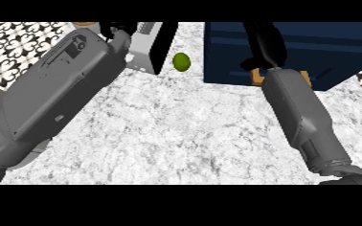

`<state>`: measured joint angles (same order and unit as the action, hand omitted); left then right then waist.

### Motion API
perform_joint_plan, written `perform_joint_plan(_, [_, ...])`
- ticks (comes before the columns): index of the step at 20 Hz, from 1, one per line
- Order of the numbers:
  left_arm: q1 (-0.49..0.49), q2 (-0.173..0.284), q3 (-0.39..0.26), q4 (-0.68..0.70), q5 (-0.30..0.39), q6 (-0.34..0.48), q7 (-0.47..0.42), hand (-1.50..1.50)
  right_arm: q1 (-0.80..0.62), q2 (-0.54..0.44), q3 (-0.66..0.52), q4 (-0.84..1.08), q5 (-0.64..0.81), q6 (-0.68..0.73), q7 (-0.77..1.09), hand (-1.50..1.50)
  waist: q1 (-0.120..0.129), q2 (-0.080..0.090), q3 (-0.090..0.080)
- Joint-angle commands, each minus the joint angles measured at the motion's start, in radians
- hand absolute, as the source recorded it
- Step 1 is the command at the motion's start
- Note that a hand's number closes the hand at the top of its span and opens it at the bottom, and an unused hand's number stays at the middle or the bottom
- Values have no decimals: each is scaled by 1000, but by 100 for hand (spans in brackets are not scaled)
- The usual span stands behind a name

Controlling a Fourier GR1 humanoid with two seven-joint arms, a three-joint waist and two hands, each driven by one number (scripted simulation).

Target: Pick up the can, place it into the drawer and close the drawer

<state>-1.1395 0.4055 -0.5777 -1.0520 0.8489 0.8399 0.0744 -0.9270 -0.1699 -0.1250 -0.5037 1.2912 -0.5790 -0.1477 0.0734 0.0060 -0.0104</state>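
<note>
The dark blue drawer (311, 52) fills the upper right of the head view. My right hand (265, 43) lies over its front part, its fingers stretched away from me, and its thumb shows near the wrist. Tan pieces (256, 76) stick out on both sides of that wrist at the drawer's near edge; I cannot tell what they are. No can shows anywhere. My left hand (117, 30) sits at the top left, partly cut off by the picture's edge, beside a white and black box (150, 48).
A small green oval fruit (182, 61) lies on the marble counter (184, 124) between the box and the drawer. A patterned surface (25, 43) runs along the far left. My left forearm (60, 86) covers much of the left side.
</note>
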Motion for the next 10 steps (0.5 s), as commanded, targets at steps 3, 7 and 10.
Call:
perform_joint_plan(3, [3,26,10,-41,-19,1,32,-150,-86,-23,-51,157,-3,-106,-6,-150,12,22,13])
perform_joint_plan(7, [32,46,18,-69,-31,-10,28,-150,-159,-41,-66,214,4,-111,19,-150,17,24,13])
perform_joint_plan(10, [28,60,10,-93,-29,-8,75,-150,-207,-41,-62,239,21,-116,46,-150,29,25,13])
